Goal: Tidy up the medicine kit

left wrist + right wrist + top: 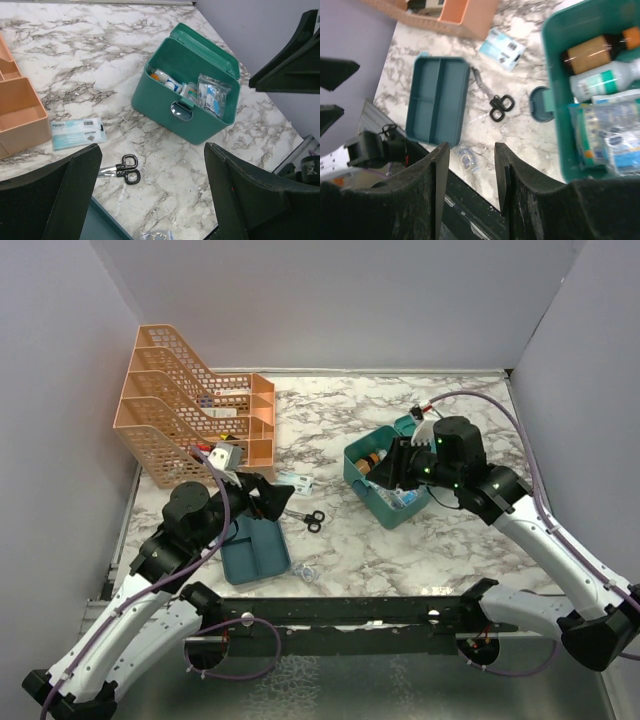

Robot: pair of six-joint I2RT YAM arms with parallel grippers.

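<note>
Left gripper (275, 497): jaws spread wide, holding nothing; it hovers by the tray (437, 100), probably ready to take a loose item.
Right gripper (471, 160): fingers partly apart, nothing between them; it hangs at the edge of the kit (165, 107).
Scissors (125, 169): flat on the table, just beyond the left fingers, so likely the next pick.
Packet (77, 132): beside the rack (190, 410), outside the kit.
Kit: right of centre, lid (205, 47) tilted back for loading; bottles (592, 55) and pouches (212, 95) inside.

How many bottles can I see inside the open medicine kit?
2. A brown bottle with an orange cap and a white bottle with a green band lie side by side at one end of the medicine kit. The packets beside them may hide more.
</note>
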